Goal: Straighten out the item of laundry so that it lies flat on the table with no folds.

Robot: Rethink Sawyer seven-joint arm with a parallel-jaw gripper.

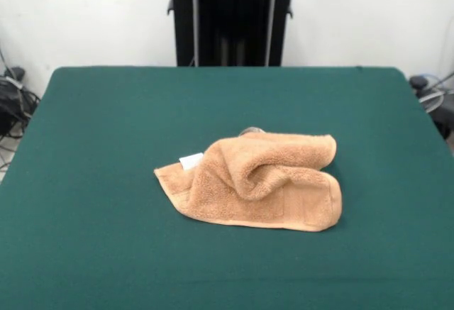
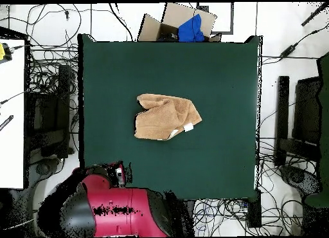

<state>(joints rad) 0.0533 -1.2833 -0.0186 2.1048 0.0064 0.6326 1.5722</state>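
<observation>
Overhead view: red arm (image 2: 122,213) folded back, claw over the table's corner, towel (image 2: 164,116) crumpled.

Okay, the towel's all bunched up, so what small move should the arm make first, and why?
Probably bring the arm, now drawn back to the table's corner, over the towel near the white tag. That corner lies flat and exposed, while the middle is folded over itself, so it looks the easiest place to start pulling.

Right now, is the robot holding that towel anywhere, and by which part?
Nothing is held. The towel lies crumpled on the table by itself, and the arm is drawn back to the table's corner, well away from it.
</observation>
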